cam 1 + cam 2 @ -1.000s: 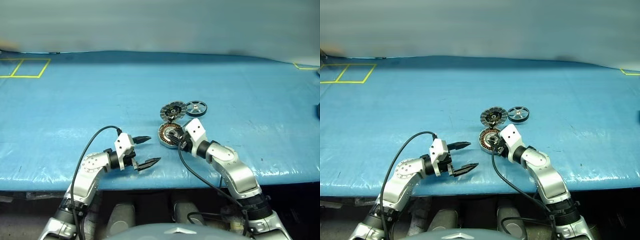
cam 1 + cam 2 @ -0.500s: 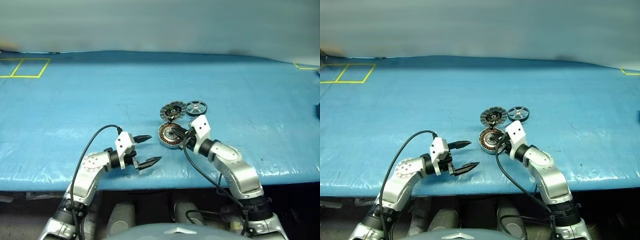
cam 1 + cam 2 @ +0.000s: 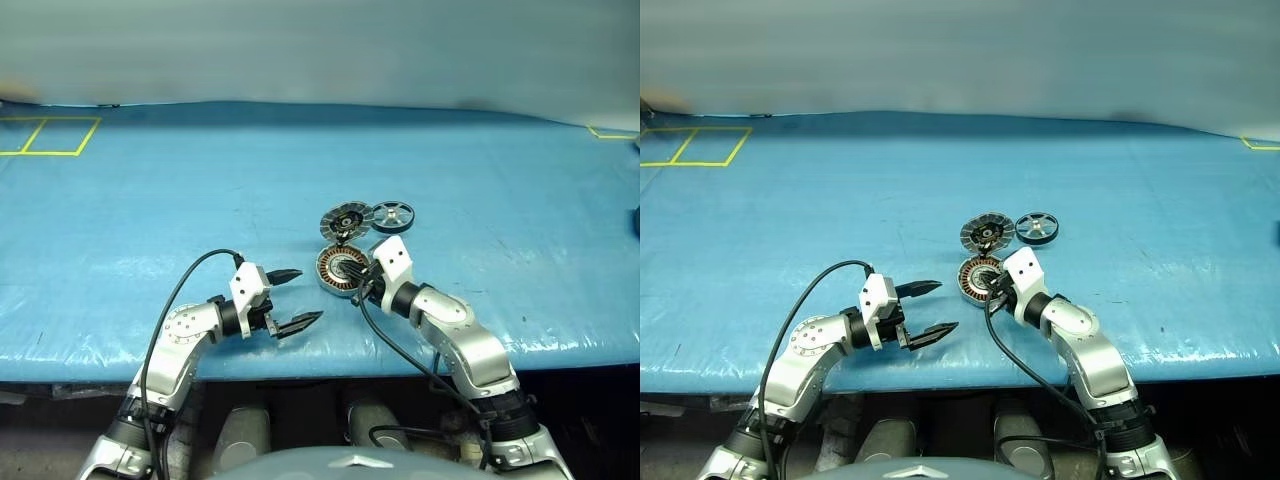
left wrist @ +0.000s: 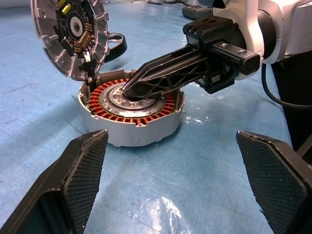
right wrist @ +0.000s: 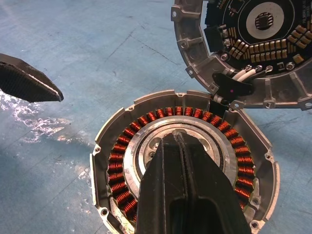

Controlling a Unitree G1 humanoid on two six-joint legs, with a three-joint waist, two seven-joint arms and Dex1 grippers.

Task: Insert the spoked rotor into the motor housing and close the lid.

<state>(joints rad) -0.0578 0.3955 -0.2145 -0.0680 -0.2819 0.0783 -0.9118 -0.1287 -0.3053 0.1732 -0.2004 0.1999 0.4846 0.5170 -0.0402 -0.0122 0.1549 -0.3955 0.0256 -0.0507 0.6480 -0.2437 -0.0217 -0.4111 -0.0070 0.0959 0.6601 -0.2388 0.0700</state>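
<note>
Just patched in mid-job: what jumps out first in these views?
The right gripper, shut, its tips pressed onto the silver centre of the open motor housing with its ring of copper windings. The lid stands tilted up on its hinge behind the housing, and the spoked rotor lies on the blue table beyond it. The left gripper hangs open nearby.

Head eyes high above; wrist views close (shared motor housing [image 4: 130, 113]).

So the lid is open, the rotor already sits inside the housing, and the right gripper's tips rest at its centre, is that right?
Not quite: the rotor lies on the table beyond the housing, as the left eye view shows. The lid is open, and the shut right gripper rests at the housing's centre.
</note>
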